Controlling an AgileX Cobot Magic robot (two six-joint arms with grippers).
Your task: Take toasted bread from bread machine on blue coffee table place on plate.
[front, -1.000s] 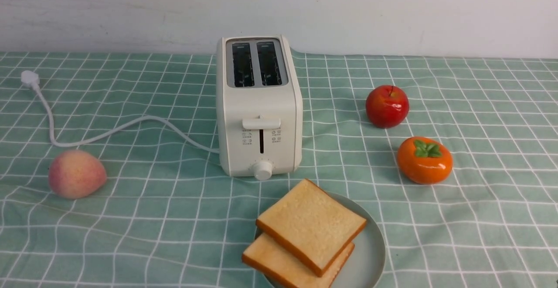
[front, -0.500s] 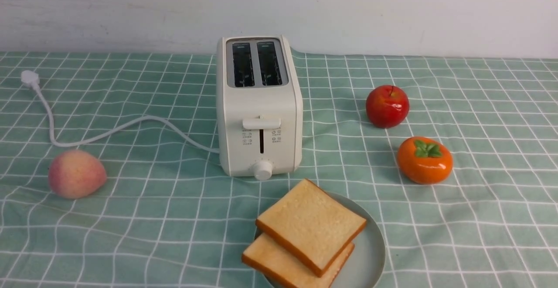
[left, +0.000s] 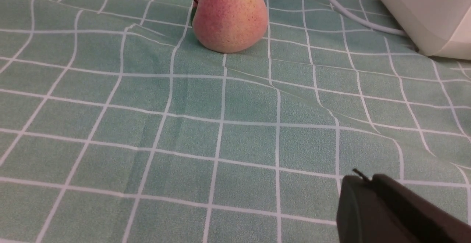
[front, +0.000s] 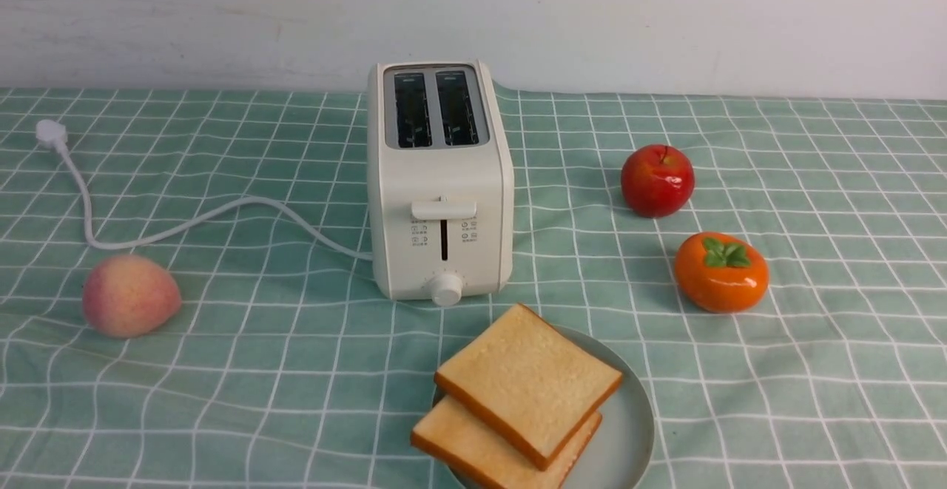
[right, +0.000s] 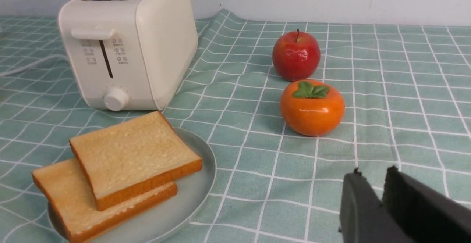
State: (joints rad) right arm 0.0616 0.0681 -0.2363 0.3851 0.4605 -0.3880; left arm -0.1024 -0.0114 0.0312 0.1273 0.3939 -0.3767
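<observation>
Toasted bread, two square slices with pale golden faces and orange-brown crusts (front: 521, 400), lies stacked on the round pale blue-green plate with the low rim (front: 632, 430) at the lower centre of the front view, the upper slice turned a little across the lower one, whose corner juts past the rim at the lower left. We compare this with the front view of a second ago and find nothing altered: slices, plate and fruit sit exactly where they did. The cream-white boxy two-slot bread machine (front: 440, 200) stands just above the plate in mid-frame, both slots dark and empty, its lever high, its white cord (front: 185, 226) trailing to the upper left. On the teal-green grid-lined cloth of the blue coffee table (front: 296, 371) we also see a pinkish peach (front: 130, 294) at the left, and a red apple (front: 657, 180) and an orange persimmon (front: 720, 271) at the right. No arm shows in the front view. The right gripper (right: 379, 188) appears at the lower right of its wrist view, its dark fingers close together with only a narrow slit between them and nothing held. Of the left gripper (left: 371, 202) we see the dark fingers, its jaws almost shut. We judge from the right gripper's motion and the empty slots that the task is not complete, with the bread likely still to fetch.
</observation>
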